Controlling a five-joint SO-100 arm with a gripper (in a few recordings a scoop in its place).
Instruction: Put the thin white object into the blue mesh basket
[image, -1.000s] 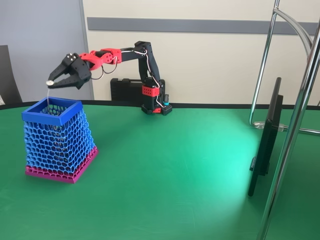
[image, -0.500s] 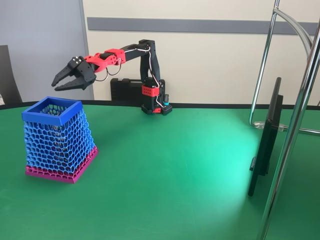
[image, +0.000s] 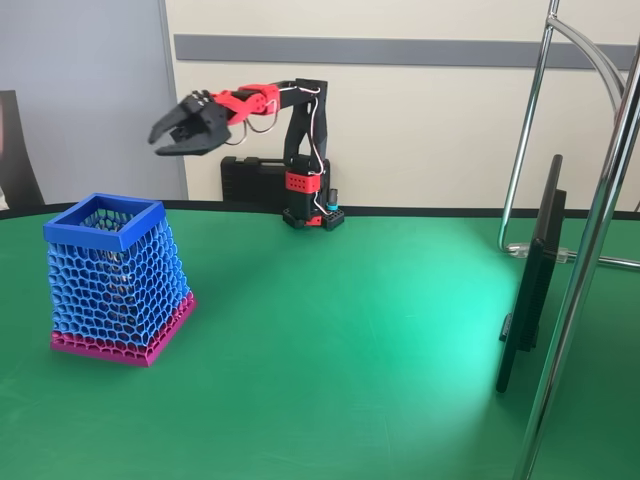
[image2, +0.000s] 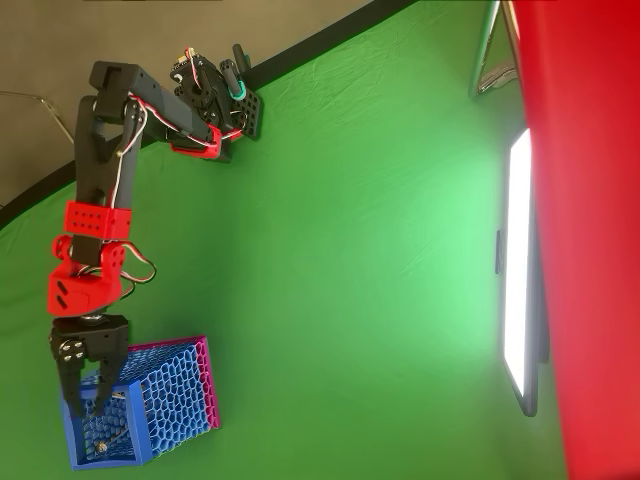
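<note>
While jaws (image: 168, 135) hang spread and empty, thin white object (image2: 101, 441) faint inside blue mesh basket (image: 104, 222).

blue mesh basket (image: 113, 270) – blue honeycomb, magenta base | table (image: 350, 330) – green

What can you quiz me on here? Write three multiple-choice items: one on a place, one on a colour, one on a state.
1. Where is the thin white object?
A. In the gripper
B. Inside the blue mesh basket
C. On the table by the screen

2. What colour is the basket's base band?
A. Magenta
B. Yellow
C. Black

3. What is the gripper's state?
A. Shut on the stick
B. Open, holding nothing
C. Shut on the basket's rim

Key: 1 B, the overhead view shows the thin white object inside the blue mesh basket. 2 A, the base band is magenta. 3 B, the gripper has its jaws spread, with nothing between them.
</note>
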